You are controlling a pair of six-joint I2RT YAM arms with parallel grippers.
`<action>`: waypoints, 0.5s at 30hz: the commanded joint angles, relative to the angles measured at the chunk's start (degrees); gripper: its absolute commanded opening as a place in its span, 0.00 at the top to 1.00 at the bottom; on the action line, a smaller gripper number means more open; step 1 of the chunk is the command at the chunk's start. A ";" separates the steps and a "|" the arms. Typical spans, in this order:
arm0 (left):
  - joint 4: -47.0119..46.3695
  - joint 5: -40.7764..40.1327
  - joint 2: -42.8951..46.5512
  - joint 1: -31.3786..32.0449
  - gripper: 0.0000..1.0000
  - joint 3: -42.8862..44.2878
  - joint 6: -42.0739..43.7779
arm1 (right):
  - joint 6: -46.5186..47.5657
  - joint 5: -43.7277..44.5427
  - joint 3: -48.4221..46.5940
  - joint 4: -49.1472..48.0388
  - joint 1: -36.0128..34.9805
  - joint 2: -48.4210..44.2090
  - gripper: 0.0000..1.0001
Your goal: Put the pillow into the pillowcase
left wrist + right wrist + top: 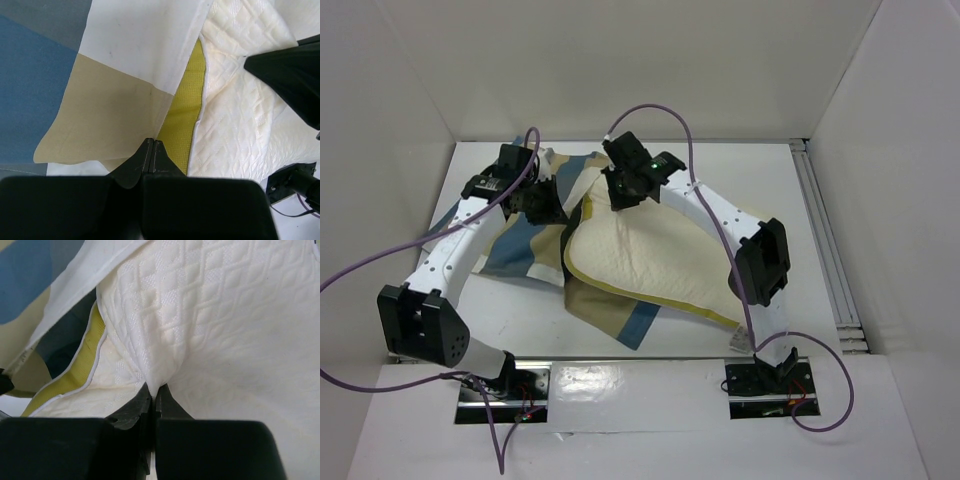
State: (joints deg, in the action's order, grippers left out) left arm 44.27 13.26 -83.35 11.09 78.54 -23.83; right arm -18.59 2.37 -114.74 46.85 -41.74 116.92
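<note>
White walls [620,60] are seen around a white bench [760,185]. On it the pillowcase [515,245] is spread flat at the left, and one corner of it shows from under the pillow [650,265]. The pillow is laid across the middle, almost wholly outside the cloth. The left hand [152,145] is closed, and the pillowcase's hem is pinched between its fingers, just beside the pillow's yellow edge band. The right hand [155,389] is closed on a raised fold of the pillow's quilted cover near its far corner.
</note>
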 commanded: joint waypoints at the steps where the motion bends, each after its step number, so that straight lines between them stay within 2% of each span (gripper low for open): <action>1: 0.20 1.69 2.75 0.68 1.00 2.32 1.77 | -2.50 3.95 -6.10 -4.83 0.95 1.54 1.00; 15: 0.90 2.13 7.32 0.68 1.00 -2.69 1.77 | -10.06 8.44 -7.96 -10.29 4.11 11.30 1.00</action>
State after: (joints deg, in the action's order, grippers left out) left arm 45.04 15.07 -78.24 11.46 76.71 -23.70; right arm -26.52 8.01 -119.37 40.84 -38.44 127.96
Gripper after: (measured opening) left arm 0.030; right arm 0.023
